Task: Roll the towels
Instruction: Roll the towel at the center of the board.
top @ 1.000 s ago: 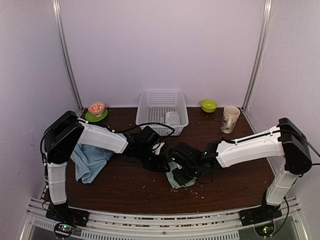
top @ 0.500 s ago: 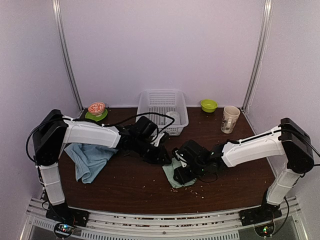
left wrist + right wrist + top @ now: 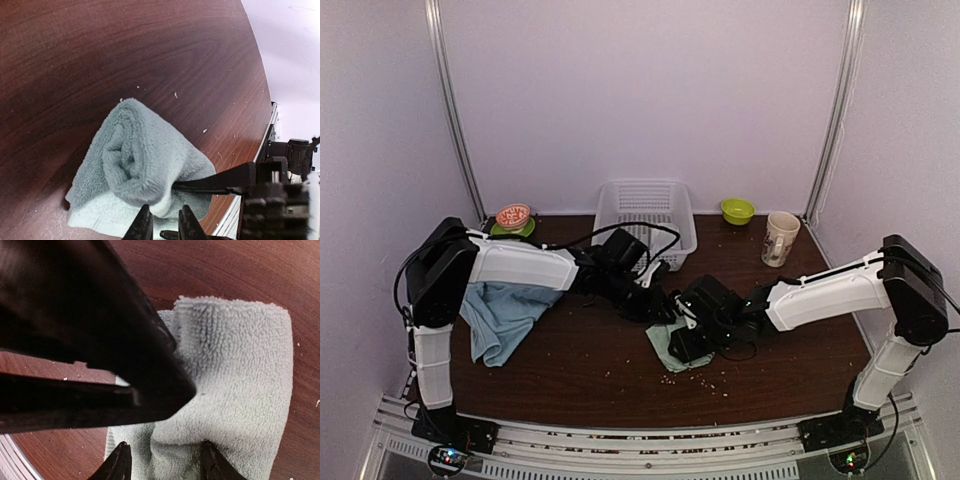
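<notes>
Light blue towel [image 3: 500, 315] lay crumpled and unrolled at the left side of the brown table [image 3: 580, 370], partly under the left arm. Behind it, a green plate [image 3: 498, 235] carried a small red patterned bowl [image 3: 513, 214]. White lattice basket [image 3: 620, 200] sat at the back centre. Left gripper [image 3: 165, 227] reached to mid-table, its jaws only a narrow slit apart and its tips at the far edge of the pale green towel [image 3: 145, 160]; could not tell whether any cloth was pinched. That towel lay centre-front on the table, half rolled, with a loose fat roll resting on its flat remainder. Right gripper [image 3: 166, 462] met it from the other side with jaws well apart, straddling a fold of the towel with cloth between the tips; one thin finger [image 3: 215, 182] poked in under the roll, and no firm clamp was visible. Crumbs were scattered around the towel. Small green bowl [image 3: 737, 210] and a beige cup [image 3: 781, 238] stood at the back right, well apart from the towel.
</notes>
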